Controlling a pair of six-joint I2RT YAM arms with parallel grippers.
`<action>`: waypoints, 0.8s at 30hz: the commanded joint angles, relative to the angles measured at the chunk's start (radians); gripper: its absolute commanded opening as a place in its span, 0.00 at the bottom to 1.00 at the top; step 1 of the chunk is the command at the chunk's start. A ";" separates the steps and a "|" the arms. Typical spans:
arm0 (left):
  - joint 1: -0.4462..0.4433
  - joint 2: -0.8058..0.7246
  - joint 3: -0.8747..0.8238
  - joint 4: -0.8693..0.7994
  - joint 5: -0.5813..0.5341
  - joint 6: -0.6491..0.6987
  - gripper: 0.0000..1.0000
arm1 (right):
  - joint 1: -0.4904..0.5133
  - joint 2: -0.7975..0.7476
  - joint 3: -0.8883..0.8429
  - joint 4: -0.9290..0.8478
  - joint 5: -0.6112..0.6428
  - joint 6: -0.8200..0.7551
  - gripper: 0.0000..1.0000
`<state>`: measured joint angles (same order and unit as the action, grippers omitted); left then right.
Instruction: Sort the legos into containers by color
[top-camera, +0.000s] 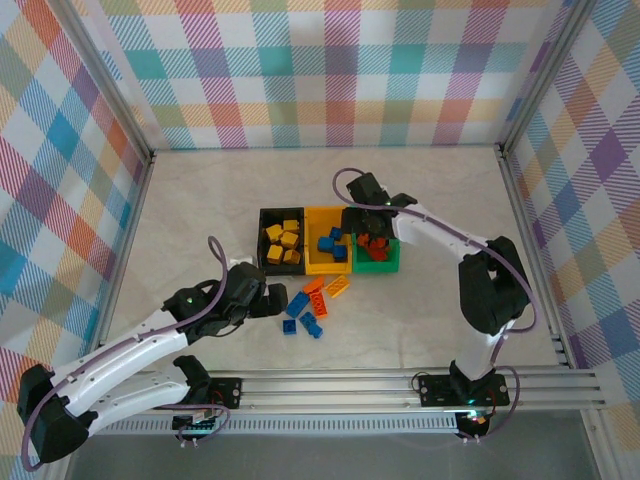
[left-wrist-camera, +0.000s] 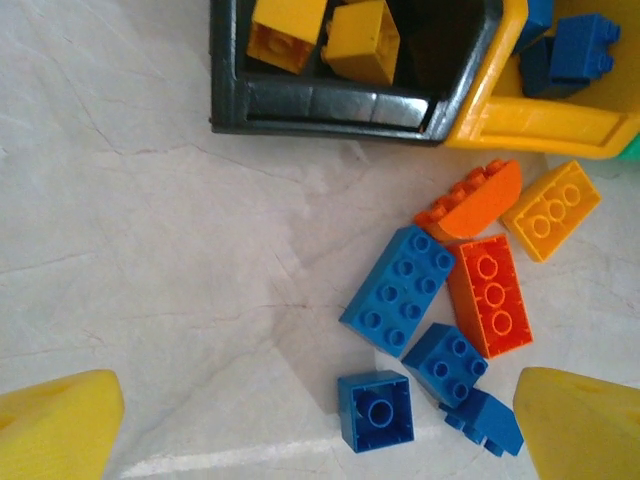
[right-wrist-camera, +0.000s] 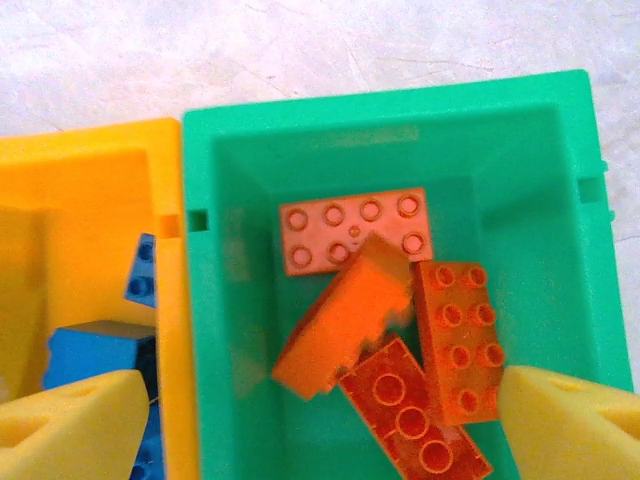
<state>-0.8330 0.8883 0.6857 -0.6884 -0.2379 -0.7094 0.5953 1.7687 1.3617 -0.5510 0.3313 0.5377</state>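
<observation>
We log yellow bricks (top-camera: 283, 240) in black bin (top-camera: 281, 211), blue bricks (top-camera: 327, 243) in yellow bin (top-camera: 327, 268), orange bricks (right-wrist-camera: 355, 235) in green bin (right-wrist-camera: 400, 120). Right claw (right-wrist-camera: 322, 378) gapes wide and empty over green bin. Left claw (left-wrist-camera: 318, 390) gapes wide and empty over loose bricks (left-wrist-camera: 400, 290) just beside the bins.

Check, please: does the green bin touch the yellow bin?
Touching. The right wrist view shows the green bin with its left rim flush against the right rim of the yellow bin, and no table shows between them.
</observation>
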 joint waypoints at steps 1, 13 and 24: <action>-0.039 0.045 -0.011 0.005 0.058 0.023 1.00 | 0.004 -0.096 -0.017 0.013 -0.042 0.005 0.93; -0.235 0.391 -0.002 0.098 0.009 0.015 0.78 | 0.043 -0.314 -0.280 0.089 -0.101 0.056 0.94; -0.235 0.547 0.010 0.158 -0.004 0.034 0.55 | 0.043 -0.416 -0.329 0.081 -0.092 0.052 0.94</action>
<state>-1.0580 1.4261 0.6842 -0.5472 -0.2153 -0.6815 0.6365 1.3865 1.0534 -0.4858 0.2413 0.5758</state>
